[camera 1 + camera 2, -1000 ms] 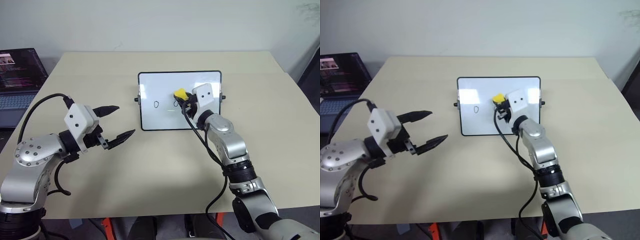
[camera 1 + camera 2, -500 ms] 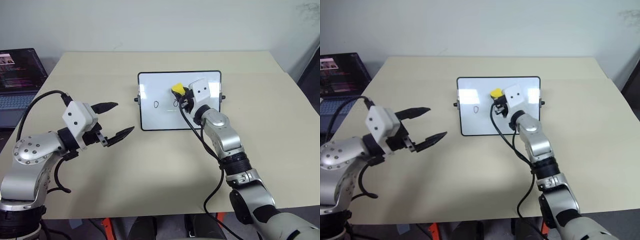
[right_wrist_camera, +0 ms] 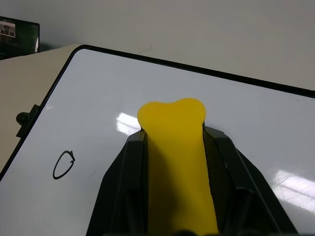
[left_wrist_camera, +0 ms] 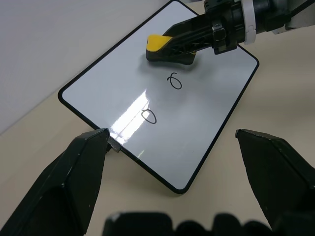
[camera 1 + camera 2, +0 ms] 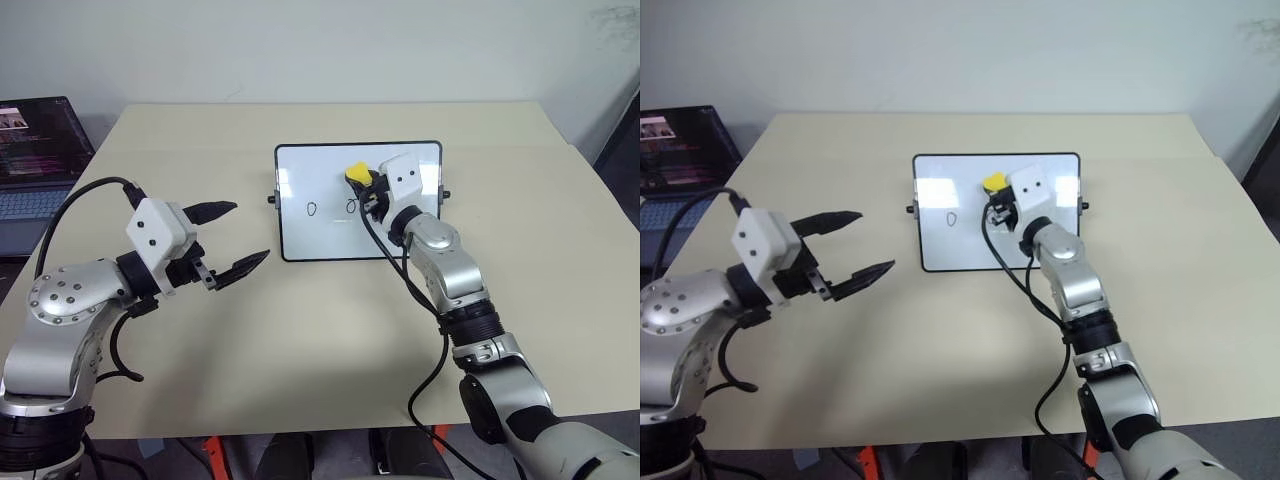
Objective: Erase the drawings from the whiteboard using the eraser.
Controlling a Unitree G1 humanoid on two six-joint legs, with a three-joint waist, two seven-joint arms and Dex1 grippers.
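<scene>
The whiteboard (image 5: pixel 320 165) stands tilted at the middle of the tan table. Two drawings show on it, small black loops: one (image 5: pixel 312 209) toward its left, one (image 5: pixel 352 207) near its middle. My right gripper (image 5: pixel 367 190) is shut on the yellow eraser (image 5: pixel 357 176), which rests against the board just above the middle loop. In the right wrist view the eraser (image 3: pixel 174 147) sits between the black fingers (image 3: pixel 129 167), with one loop (image 3: pixel 64 164) off to the side. My left gripper (image 5: pixel 250 232) hovers open and empty over the table, left of the board. The left wrist view takes in the board (image 4: pixel 206 123), both loops and the eraser (image 4: pixel 165 46).
An open laptop (image 5: pixel 35 150) sits beyond the table's left edge. A black cable (image 5: pixel 400 280) trails from my right wrist down along the arm. Bare tabletop (image 5: pixel 320 330) stretches in front of the board and to its right.
</scene>
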